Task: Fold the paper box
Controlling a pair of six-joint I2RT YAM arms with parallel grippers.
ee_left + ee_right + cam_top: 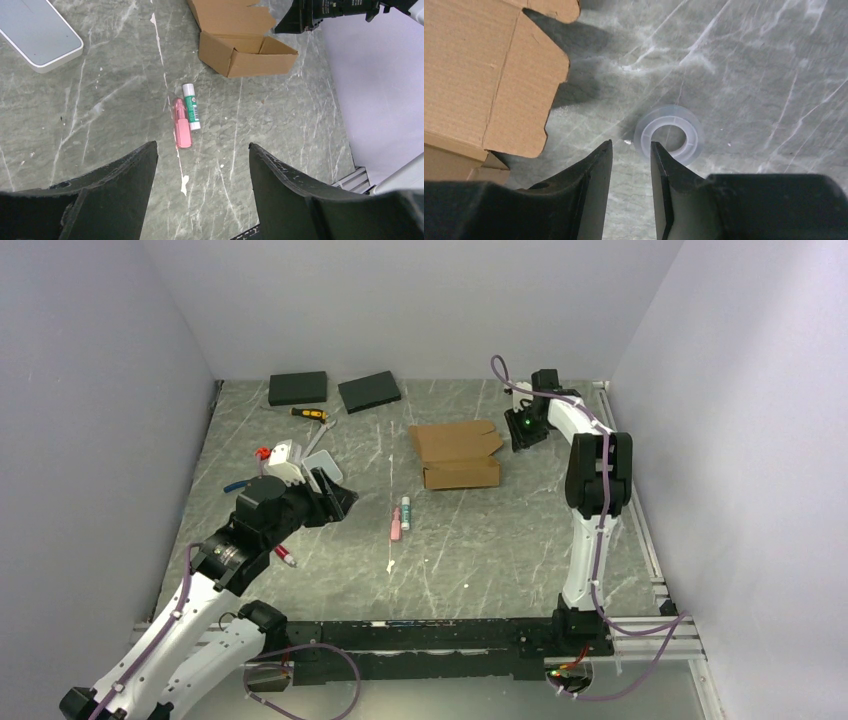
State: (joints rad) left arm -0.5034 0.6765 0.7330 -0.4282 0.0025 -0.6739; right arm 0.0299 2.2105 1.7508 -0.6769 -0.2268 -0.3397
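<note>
A: Where do we find the paper box (456, 455)?
B: On the bench (480, 560), lid open, just beside our right gripper (631, 146), slightly parted, empty. Our left gripper (202, 150) gapes wide, holding nothing.

This is a robotics lab test cell. Behind the left fingers (115, 200) and right fingers (589, 200), two arms are bolted to a black rail (420, 640) on aluminium framing (650, 625). Purple cables (605, 490) trail along them. Plain pale partition walls (400, 300) box in the grey marbled counter (480, 560) ahead of the fingers and to either side.
</note>
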